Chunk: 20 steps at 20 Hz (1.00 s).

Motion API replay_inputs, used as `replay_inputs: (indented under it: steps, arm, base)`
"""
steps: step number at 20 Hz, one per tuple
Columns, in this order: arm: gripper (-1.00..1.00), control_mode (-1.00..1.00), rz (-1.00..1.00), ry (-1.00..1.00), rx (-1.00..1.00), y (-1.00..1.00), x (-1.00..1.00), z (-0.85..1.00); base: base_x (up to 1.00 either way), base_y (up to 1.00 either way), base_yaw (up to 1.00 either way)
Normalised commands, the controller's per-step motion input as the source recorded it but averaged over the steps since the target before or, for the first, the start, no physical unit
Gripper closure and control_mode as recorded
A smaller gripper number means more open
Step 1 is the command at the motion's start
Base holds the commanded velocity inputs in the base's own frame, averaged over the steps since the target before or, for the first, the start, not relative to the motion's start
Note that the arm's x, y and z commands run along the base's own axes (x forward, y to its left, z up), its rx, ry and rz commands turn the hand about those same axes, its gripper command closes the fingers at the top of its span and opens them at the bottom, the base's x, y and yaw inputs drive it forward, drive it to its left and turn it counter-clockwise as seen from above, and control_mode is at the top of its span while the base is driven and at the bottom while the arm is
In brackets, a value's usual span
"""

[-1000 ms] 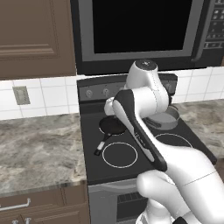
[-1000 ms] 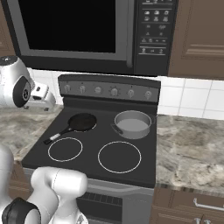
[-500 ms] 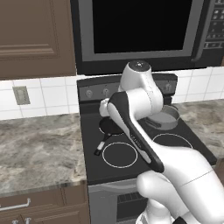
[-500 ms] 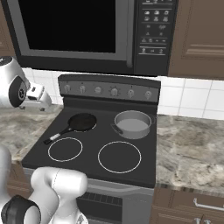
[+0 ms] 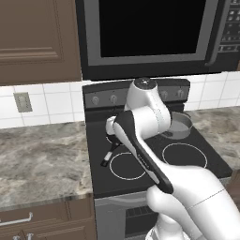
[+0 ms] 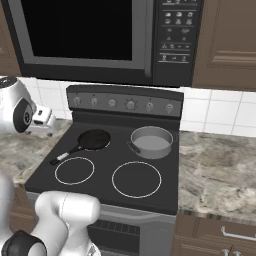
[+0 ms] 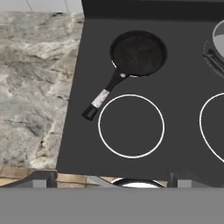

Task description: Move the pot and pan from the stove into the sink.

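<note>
Pan (image 7: pixel 138 53) sits on the stove's (image 7: pixel 183 109) rear-left burner, handle toward seven o'clock. My pincer (image 7: pixel 107 179) is fully spread, holding nothing. I should descend squarely over the handle before closing.

Glossy white rounded arm (image 5: pixel 154 140), black joint seams, possibly grey end cap.

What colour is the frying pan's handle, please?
The pan's handle is black with a whitish-grey band, clearest in the hand view.

Black microwave (image 6: pixel 100 35) overhead, brown cabinets (image 5: pixel 37 40) either side, marble tabletop (image 6: pixel 215 170), white tile wall (image 6: pixel 220 112), outlet (image 5: pixel 22 101).
</note>
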Motion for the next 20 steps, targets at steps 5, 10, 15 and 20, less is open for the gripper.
replay_inputs:
  steps: [5,10,15,20]
  arm:
    - [-1.0,-1.0,-0.04,-0.03,0.01,0.03,-0.04,-0.42]
    - [-1.0,-1.0,-0.06,-0.02,0.0,0.09,0.04,-0.32]
    - [-1.0,-1.0,-0.07,-0.02,0.0,0.13,0.16,-0.3]
    - [-1.0,-1.0,-0.07,-0.01,0.0,0.13,0.25,-0.27]
  base:
    - [0.0,0.0,0.0]
    - [0.0,0.0,0.0]
    - [0.0,0.0,0.0]
    - [0.0,0.0,0.0]
